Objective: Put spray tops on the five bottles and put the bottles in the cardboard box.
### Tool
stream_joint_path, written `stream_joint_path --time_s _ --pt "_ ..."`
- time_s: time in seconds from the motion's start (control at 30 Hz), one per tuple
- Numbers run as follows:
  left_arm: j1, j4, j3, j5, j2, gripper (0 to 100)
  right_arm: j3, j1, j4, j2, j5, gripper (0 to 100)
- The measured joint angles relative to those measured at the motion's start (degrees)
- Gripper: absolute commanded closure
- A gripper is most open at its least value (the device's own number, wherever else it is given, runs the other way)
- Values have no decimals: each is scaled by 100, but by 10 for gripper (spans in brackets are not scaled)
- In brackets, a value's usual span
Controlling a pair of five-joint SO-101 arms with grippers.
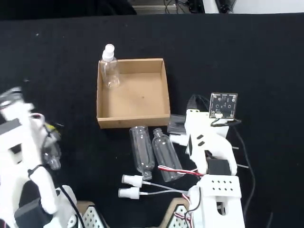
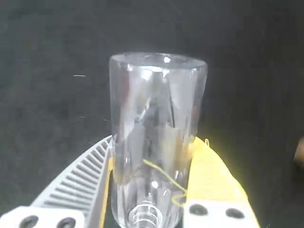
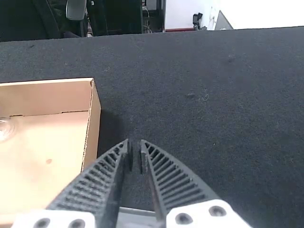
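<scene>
Black cloth covers the desk (image 1: 247, 57), and the cardboard box (image 1: 134, 95) sits open near its middle. One bottle with a white spray top (image 1: 110, 67) stands in the box's far corner on the left arm's side, against the walls.

Just in front of the box's near wall, two bare bottles lie on the cloth side by side, the first bottle (image 1: 141, 149) on the left arm's side and the second bottle (image 1: 166, 156) towards the right arm. A red and white cable from the right arm crosses the near end of the second bottle. Nearer the arms' bases lie two loose spray tops, the upper spray top (image 1: 131, 180) and the lower spray top (image 1: 128, 193), just beside one another, their thin tubes trailing towards the right arm.

At the left edge of the desk, well apart from the box, the left hand (image 1: 47, 138) is clamped on a clear held bottle (image 1: 52, 156). In the left wrist view, the left hand (image 2: 156, 142) grips that held bottle (image 2: 156, 99) from both sides, a grey ribbed finger (image 2: 90, 175) on one side and a yellow-taped finger (image 2: 209, 175) on the other, and the open threaded neck points back towards the camera, with no top on it.

The right hand (image 1: 176, 127) hovers just beside the box's near corner on its own side. In the right wrist view, the right hand (image 3: 134, 153) has its fingers drawn together with only a sliver between them and holds nothing, with the box wall (image 3: 94, 118) close alongside.
</scene>
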Motion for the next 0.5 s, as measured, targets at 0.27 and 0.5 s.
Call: stream_joint_path --time_s 0.27,0.5 --pt "-1073 18 26 1846 0 638 0 0 0 0 0 983" --pt "-1240 18 237 1855 0 528 0 0 0 0 0 983"
